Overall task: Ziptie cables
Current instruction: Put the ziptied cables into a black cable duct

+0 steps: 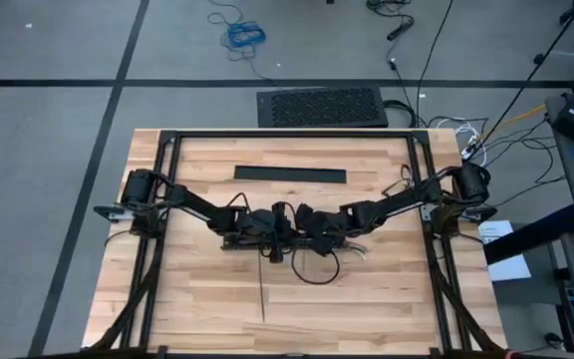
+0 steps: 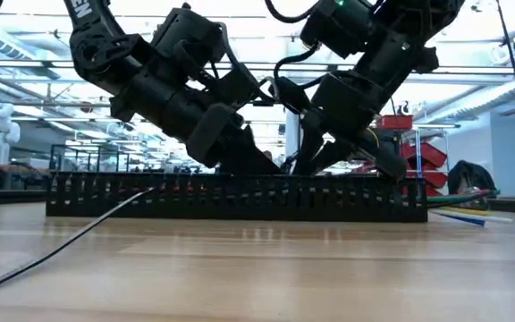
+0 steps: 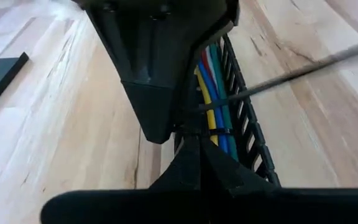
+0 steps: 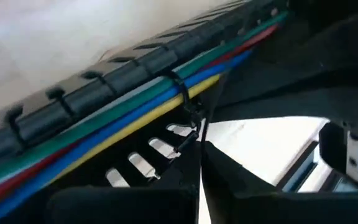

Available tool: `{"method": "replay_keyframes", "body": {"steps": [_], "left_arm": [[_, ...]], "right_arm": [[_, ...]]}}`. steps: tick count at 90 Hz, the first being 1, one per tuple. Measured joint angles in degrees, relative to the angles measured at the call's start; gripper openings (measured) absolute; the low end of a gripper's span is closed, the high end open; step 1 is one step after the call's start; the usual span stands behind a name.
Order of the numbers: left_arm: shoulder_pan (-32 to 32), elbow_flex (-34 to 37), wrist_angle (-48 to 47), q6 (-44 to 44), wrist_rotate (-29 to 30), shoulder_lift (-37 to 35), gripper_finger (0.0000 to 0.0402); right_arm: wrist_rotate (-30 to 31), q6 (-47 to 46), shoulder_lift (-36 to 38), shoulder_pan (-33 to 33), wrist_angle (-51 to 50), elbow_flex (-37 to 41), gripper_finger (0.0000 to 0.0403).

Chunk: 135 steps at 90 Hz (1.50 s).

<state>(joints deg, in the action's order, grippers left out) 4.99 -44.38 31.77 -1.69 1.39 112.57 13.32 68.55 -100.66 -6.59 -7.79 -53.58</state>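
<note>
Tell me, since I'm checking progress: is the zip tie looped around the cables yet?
Looped. The zip tie wraps across the cables in the slotted bar; its tail sticks out. Tightness: cannot tell.

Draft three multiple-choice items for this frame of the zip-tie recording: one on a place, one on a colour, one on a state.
1. Where do the cables lie?
A. In the black slotted bar
B. On the floor
C. On the flat black strip

2. Which colour shows among the cables?
A. Orange
B. Yellow
C. Pink

3. How is the zip tie?
A. Lying apart from the cables
B. Looped across the cables
C. Cut in pieces

Answers: 1 A, both wrist views show the wires running along the slotted channel. 2 B, a yellow wire lies beside blue and green ones. 3 B, a thin black band crosses the bundle.
</note>
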Motion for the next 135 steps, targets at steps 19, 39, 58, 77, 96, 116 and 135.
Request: {"method": "replay_keyframes", "body": {"steps": [19,39,58,77,96,116,135], "left_arm": [[-0.1,0.0,0.1,0.2,-0.5,-0.5,0.0001],[-0.2,0.0,-6.3,0.1,-1.3,-3.5,0.0001],[-0.1,0.0,-6.7,0.1,-2.0,-3.5,0.0001],[-0.2,0.0,-7.1,0.0,-2.0,-3.5,0.0000],[-0.3,0.0,-8.1,-0.8,-2.7,-3.7,0.0000],[-0.4,0.0,-8.1,-0.5,-2.8,-3.7,0.0000],[-0.5,0.0,-8.1,-0.5,-2.9,-3.7,0.0000]], "right_arm": [[1.4,5.0,0.0,-0.6,-1.3,-0.1,0.0000],[6.2,6.7,0.0,-1.5,0.9,0.0,0.0000],[9.2,2.4,-0.1,-3.1,0.0,-1.6,0.0000],[22.1,-3.0,-0.1,-3.8,-2.1,-3.3,0.0000],[24.5,-9.0,2.1,-4.4,2.7,-3.8,0.0022],[22.6,-30.5,5.4,-5.0,-0.6,-3.9,0.0077],[1.0,-50.6,8.1,-1.3,-10.9,-3.9,0.0059]]}}
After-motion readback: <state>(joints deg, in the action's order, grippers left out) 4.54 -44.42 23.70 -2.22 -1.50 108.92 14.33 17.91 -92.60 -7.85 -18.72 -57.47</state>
